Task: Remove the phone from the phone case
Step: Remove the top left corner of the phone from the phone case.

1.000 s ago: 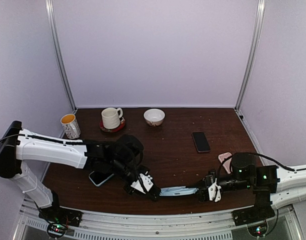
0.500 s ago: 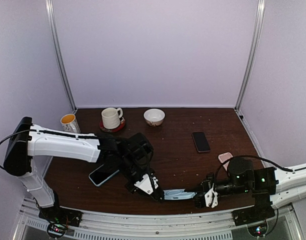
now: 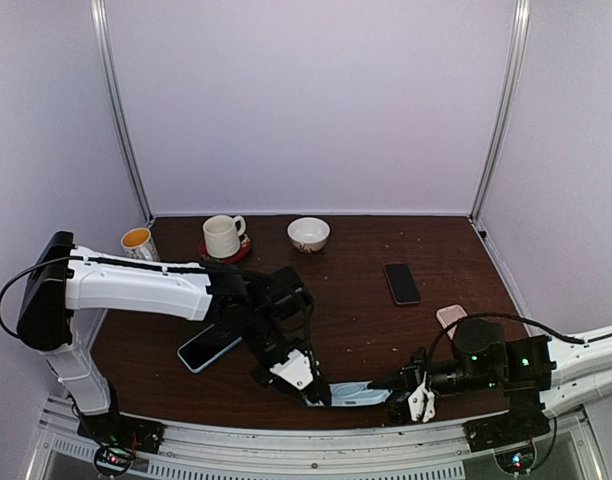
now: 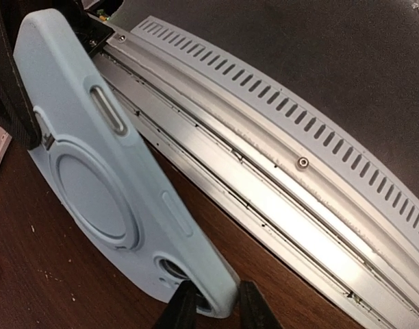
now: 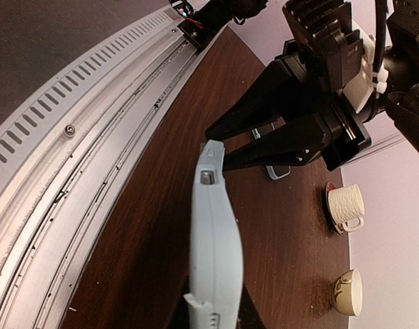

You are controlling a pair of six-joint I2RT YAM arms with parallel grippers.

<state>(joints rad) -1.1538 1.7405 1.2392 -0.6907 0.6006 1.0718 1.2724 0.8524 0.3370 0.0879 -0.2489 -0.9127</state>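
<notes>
Pale blue and rubbery, the case [image 3: 354, 392] hangs between the two arms, just inside the metal rail [image 3: 316, 440] along the table's front edge and roughly parallel to it. The left gripper [image 3: 316, 392] has its fingers [image 4: 179, 308] parted around one short end, right by the camera cut-out. The right gripper [image 3: 398, 388] is pinched tight on the opposite end.

Having a gripper at both ends looks deliberate to me. Once each tip is anchored, the arms can bend or twist the soft shell so that a corner peels away. The case is turned on edge, with its ringed back up and away from the rail and a long side edge towards it. That would leave room for a phone to slip out onto the wood rather than over the edge. I cannot tell from here whether a phone is inside. The right wrist view shows only a thin edge with a button slot, and the left wrist view shows only the back. Whether the lower edge touches the wood I cannot say either.

Two phones lie flat on the table. A dark phone [image 3: 401, 283] is well back from the rail, and a second phone [image 3: 208, 348] is nearer the rail, beside the left arm.

No brand, label or lettering is readable anywhere, not on the case, the phones or the rail.
</notes>
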